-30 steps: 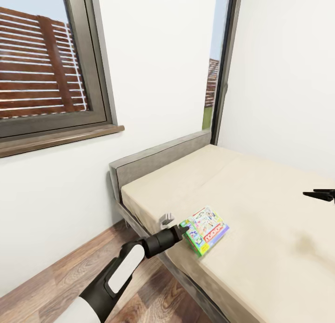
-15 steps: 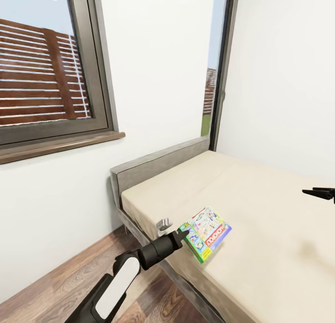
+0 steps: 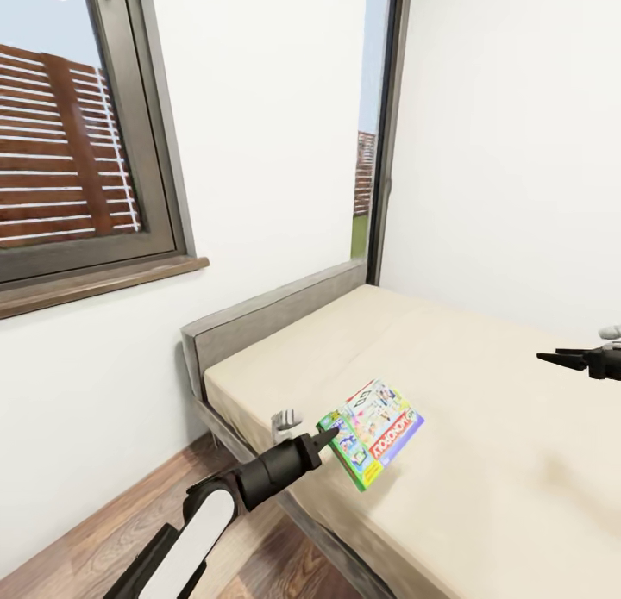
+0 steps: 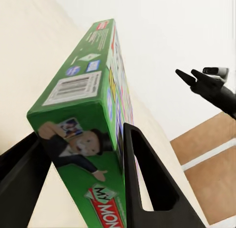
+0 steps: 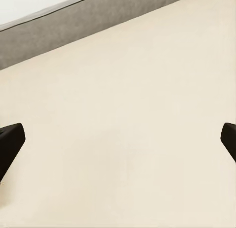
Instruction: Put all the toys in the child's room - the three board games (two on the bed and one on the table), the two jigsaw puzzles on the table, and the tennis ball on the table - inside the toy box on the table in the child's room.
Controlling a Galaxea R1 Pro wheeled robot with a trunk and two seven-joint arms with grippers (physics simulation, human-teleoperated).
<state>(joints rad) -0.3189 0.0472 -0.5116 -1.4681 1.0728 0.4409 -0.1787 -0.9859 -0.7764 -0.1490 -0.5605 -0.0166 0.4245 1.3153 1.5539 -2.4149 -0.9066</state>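
While my left gripper stays clamped on one end of the green-edged board game, the box has tilted up off the mattress over the last second: its far end now rides a little higher above the bed near the long edge that faces the floor, where a moment ago it sat lower and flatter. My whole view has also slid sideways, so I put the window's shift down to my head or base turning rather than to anything in the room moving. From my left wrist I see the green side of the box squeezed between my two black fingers, its printed face turned edge-on, so I judge the grip firm enough to carry. My right gripper hangs over the bed's far side, well apart from the box, with its fingers spread wide and nothing between them, only bare mattress beneath. I take this as the lift being done for this game; the carry to the toy box comes next, and neither that bin nor the table shows yet.
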